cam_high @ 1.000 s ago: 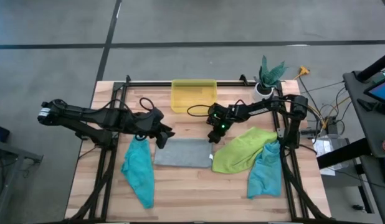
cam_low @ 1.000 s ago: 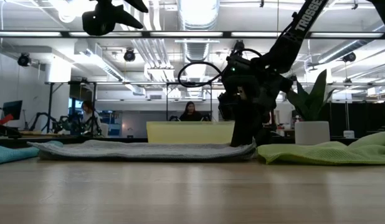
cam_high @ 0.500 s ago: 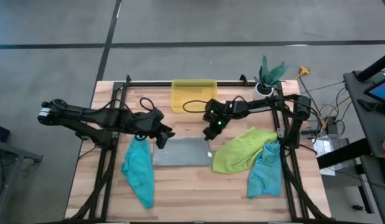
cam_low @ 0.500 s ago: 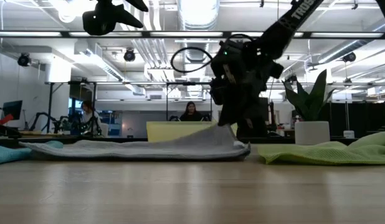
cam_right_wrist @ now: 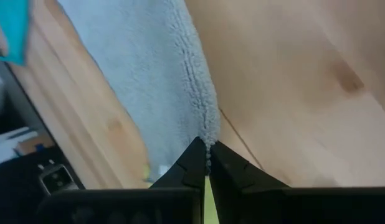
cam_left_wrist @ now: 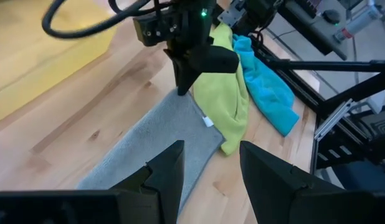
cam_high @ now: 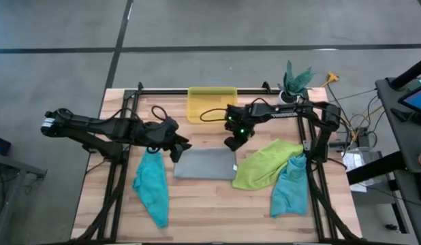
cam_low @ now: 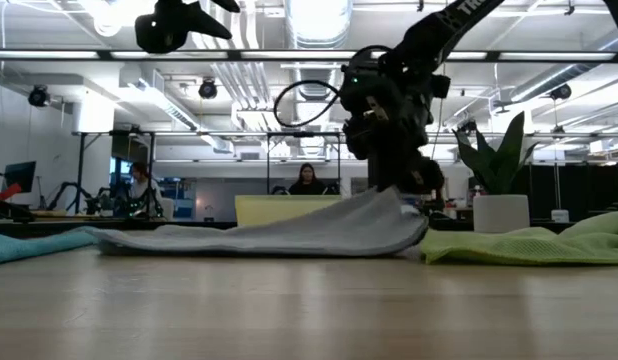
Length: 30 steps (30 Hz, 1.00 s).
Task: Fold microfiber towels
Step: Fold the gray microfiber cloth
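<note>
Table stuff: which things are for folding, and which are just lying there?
For the job: soft light grey microfiber towel, lime green towel, two teal towels.
Just there: yellow see-through plastic bin, small potted plant.

A pale wooden bench with a black frame carries a grey towel at its centre, a teal towel at nine o'clock, a lime-green towel overlapping another teal towel at three, a yellow bin at twelve, and a potted plant at one.
</note>
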Each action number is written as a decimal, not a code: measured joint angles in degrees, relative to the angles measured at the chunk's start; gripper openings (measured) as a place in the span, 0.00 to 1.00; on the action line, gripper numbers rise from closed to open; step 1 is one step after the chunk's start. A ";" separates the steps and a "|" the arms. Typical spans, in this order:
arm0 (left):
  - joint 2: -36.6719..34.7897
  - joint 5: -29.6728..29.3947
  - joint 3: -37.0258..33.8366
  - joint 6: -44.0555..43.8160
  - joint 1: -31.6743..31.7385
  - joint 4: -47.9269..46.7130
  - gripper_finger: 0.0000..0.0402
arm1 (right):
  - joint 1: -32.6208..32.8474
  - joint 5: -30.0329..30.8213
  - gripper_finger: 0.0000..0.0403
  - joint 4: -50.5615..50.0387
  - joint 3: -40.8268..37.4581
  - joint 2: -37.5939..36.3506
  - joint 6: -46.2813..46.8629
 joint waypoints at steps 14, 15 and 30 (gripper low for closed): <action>-3.01 0.11 0.00 4.53 -0.02 9.74 0.35 | -0.22 0.37 0.02 -5.89 6.42 -4.15 4.27; -3.48 0.07 0.00 5.48 -0.02 10.34 0.35 | -0.21 0.35 0.02 -5.74 7.16 -4.15 4.97; -8.22 -0.53 0.02 9.58 -0.02 12.11 0.35 | 0.35 1.30 0.02 7.89 9.79 1.22 20.62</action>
